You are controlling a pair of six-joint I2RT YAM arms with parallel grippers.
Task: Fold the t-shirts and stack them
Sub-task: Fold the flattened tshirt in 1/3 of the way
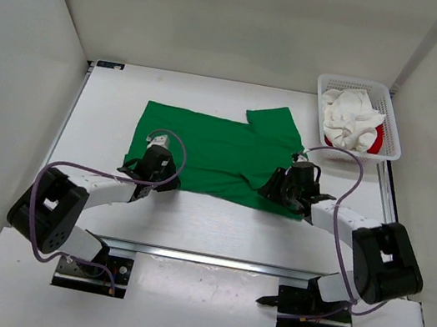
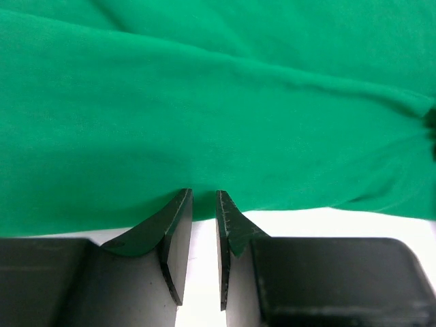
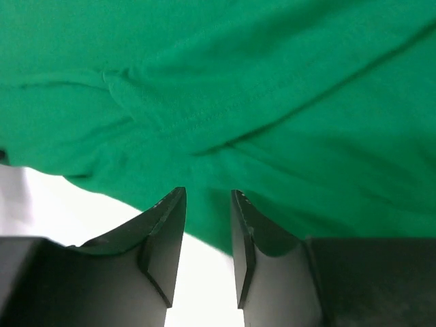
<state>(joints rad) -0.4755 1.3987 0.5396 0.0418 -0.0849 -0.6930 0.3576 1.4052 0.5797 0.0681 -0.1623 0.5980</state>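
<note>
On your left, the left gripper (image 2: 204,199) sits at the near hem of the bright green cloth t-shirt (image 1: 221,151), jaws narrowly apart and empty. The shirt lies mid-table, partly folded. The right gripper (image 3: 208,194), also parted and empty, is at its near right edge. Far right, the white plastic mesh basket (image 1: 393,135) holds the crumpled white t-shirt (image 1: 351,119) over the red t-shirt (image 1: 377,141). Nothing is stacked; you have no legible writing.

Bare table (image 1: 105,110) is lying open down the frame's left side and along its front. The green t-shirt (image 1: 221,151) is covering the centre, and the white mesh basket (image 1: 355,83) is blocking the upper right.
</note>
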